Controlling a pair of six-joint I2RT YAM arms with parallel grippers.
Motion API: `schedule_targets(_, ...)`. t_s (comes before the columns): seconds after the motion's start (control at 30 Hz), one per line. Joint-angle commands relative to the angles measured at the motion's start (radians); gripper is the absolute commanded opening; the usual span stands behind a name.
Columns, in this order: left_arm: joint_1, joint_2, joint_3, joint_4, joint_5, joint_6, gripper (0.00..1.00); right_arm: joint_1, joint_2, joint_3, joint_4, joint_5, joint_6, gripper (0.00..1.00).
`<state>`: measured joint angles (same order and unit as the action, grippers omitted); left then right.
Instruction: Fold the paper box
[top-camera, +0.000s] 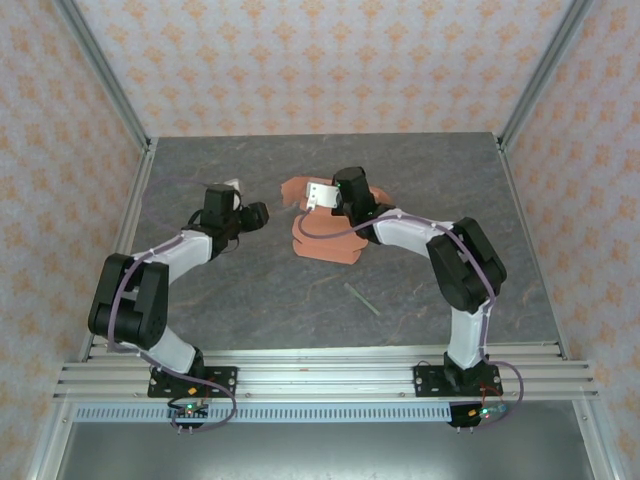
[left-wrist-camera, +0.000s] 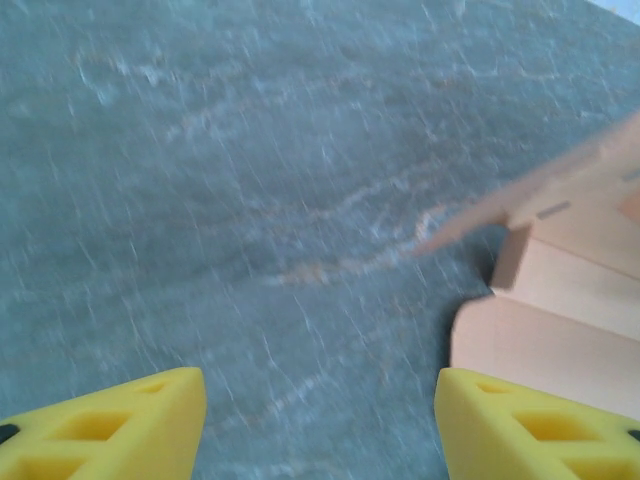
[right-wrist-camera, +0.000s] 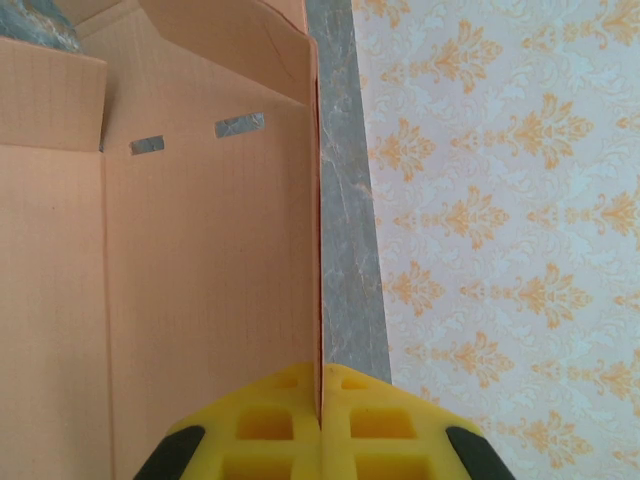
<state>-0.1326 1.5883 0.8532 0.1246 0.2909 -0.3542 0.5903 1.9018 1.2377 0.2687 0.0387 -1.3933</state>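
The right gripper (right-wrist-camera: 320, 425) is clenched on the upright edge of one panel of the paper box (right-wrist-camera: 200, 260); its jaws meet with only the thin card between them, a grip I judge is meant to raise that wall along its crease and hold it standing. From above, the paper box (top-camera: 325, 238) sits partly raised near the middle of the table, a little toward the far side, with the right arm bent over it; the sheet is neither flat nor a closed box, so the folding seems partway through.

The left gripper (left-wrist-camera: 320, 430) is released, jaws spread wide and holding nothing; it hovers low over bare table with the card's flaps just beside it, placed, I'd judge, to take or press the next flap; whether it touches the card is hard to tell in the blurred wrist view.

The table (top-camera: 250, 290) is dark grey with stone-like veins; a thin greenish stick (top-camera: 362, 298) lies loose on it, apart from the box. Walls (top-camera: 330, 60) papered in a pale orange floral pattern enclose the space, framed by aluminium posts (top-camera: 105, 70); a slotted rail (top-camera: 320, 372) at the near edge carries both arm bases.
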Motion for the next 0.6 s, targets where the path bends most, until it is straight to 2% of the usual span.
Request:
schedule_targets(0.0, 0.023, 0.056, 0.103, 0.012, 0.025, 0.132, 0.63, -0.018, -0.041, -0.002, -0.034, -0.07, -0.019, 0.0)
schedule_targets(0.2, 0.03, 0.226, 0.348, -0.171, 0.084, 0.269, 0.62, -0.028, -0.023, 0.018, -0.002, -0.089, -0.033, 0.0)
schedule_targets(0.33, 0.031, 0.364, 0.522, -0.299, 0.172, 0.299, 0.59, -0.028, -0.009, 0.033, 0.007, -0.1, -0.046, 0.0)
schedule_targets(0.43, 0.029, 0.434, 0.619, -0.374, 0.197, 0.312, 0.56, -0.029, -0.004, 0.044, 0.0, -0.12, -0.046, 0.0)
schedule_targets(0.57, 0.027, 0.477, 0.681, -0.421, 0.246, 0.33, 0.55, -0.029, 0.015, 0.063, -0.007, -0.12, -0.055, 0.0)
